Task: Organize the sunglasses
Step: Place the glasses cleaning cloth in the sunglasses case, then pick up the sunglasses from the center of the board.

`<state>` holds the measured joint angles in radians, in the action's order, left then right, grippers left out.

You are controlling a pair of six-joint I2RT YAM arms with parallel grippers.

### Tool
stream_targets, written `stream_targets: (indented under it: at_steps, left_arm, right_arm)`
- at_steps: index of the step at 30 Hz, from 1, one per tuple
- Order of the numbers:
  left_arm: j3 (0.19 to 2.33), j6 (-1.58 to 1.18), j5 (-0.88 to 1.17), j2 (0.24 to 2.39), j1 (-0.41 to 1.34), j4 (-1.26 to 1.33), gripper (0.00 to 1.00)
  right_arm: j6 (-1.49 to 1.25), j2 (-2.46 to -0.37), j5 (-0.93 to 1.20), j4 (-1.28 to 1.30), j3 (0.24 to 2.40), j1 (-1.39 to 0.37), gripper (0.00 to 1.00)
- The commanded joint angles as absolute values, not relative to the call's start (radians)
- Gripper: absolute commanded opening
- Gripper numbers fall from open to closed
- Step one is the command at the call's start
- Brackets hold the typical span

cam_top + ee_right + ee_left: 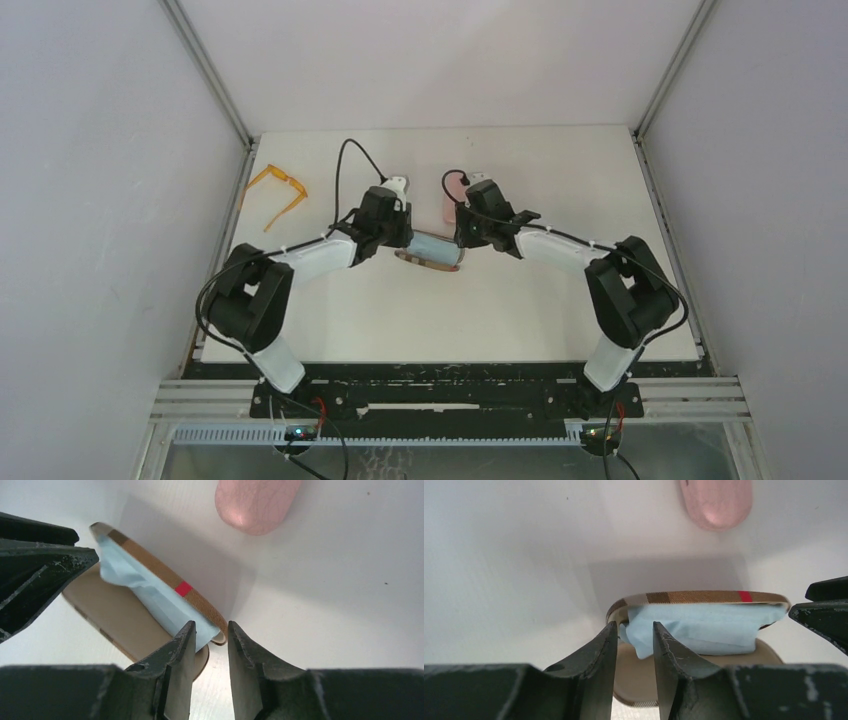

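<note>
A white table (500, 320) sits boxed in by plain pale grey walls (100, 200), aluminium posts (207, 70) at the back corners, under soft even light.

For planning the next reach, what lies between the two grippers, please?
An open tan plaid oblong case holding a light-blue cloth, in the top view.

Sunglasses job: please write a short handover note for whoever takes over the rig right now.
Left gripper: jaws slightly apart at one end of the open brown case, gripping nothing that shows.
Right gripper: the same, at the other end.
Orange sunglasses: far left of the table, arms unfolded, not cased.
Black pair: not in view.
Done: light-blue cloth sits in the brown case; pink case lies beyond.
Left: case the orange pair, locate the black pair.
</note>
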<state>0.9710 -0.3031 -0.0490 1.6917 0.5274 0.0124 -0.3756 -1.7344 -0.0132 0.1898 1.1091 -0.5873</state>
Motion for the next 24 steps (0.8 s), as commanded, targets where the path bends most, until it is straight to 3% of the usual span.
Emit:
stream_targets:
  at_steps: [1,9,12,24]
  left_arm:
    - [0.991,-0.311,-0.044,1.586,0.520,0.036,0.38]
    - [0.921,-0.334,-0.072,1.455,0.519,-0.004,0.42]
    - [0.874,-0.368,-0.112,1.389,0.520,-0.025,0.43]
    - [0.722,-0.476,-0.289,1.090,0.516,-0.228,0.51]
  right_arm:
    - [-0.339,-1.615,-0.053,0.177,1.079,-0.586,0.30]
    - [-0.309,-1.431,-0.113,0.176,0.962,-0.587,0.40]
    - [-0.301,-1.357,-0.131,0.196,0.917,-0.587,0.47]
    - [-0.479,-1.025,-0.209,0.264,0.727,-0.571,0.53]
